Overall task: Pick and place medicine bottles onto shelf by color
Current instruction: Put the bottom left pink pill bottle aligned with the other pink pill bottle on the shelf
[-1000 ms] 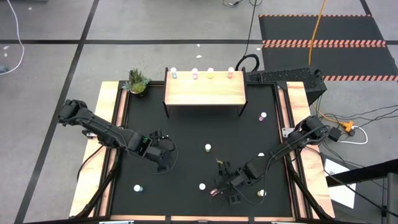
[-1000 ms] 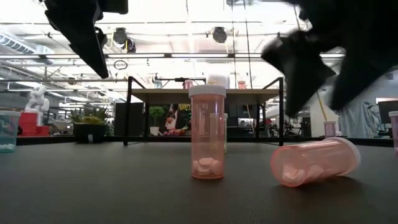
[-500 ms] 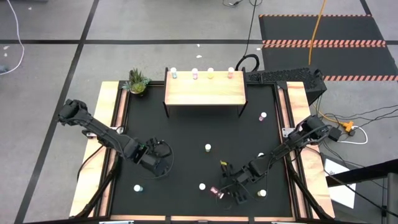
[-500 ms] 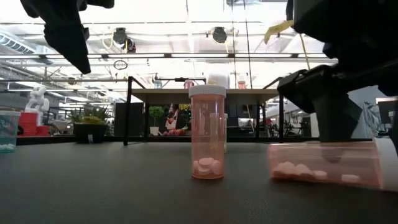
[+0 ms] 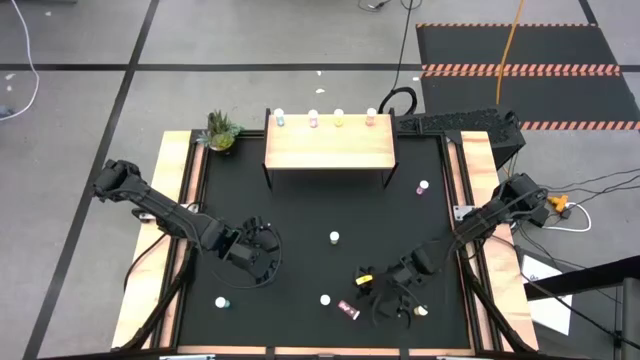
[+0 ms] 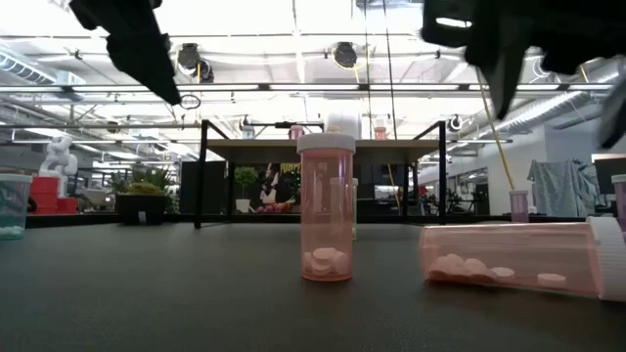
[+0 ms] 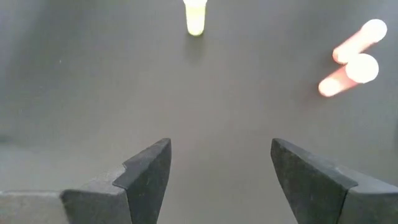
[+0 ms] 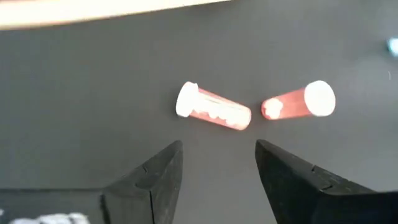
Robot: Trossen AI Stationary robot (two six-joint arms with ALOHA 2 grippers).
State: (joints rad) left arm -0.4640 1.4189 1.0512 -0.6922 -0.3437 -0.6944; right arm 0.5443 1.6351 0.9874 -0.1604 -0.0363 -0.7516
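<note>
Both grippers are hovering with jaws spread and empty: the right gripper (image 5: pixel 392 298) near the desk's front edge, above a toppled pink medicine bottle (image 5: pixel 348 310); the left gripper (image 5: pixel 262 262) toward front-left. Four bottles are standing along the shelf (image 5: pixel 328 148) at the back edge.

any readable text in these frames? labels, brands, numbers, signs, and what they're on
None can be read.
Upright pink translucent pill bottle with white cap: no label shows.
Pink translucent pill bottle lying on its side: no label shows.
Round sign hanging from the room's ceiling: too small to read.
White sheet of paper on the floor beside the table: print too small to read.
</note>
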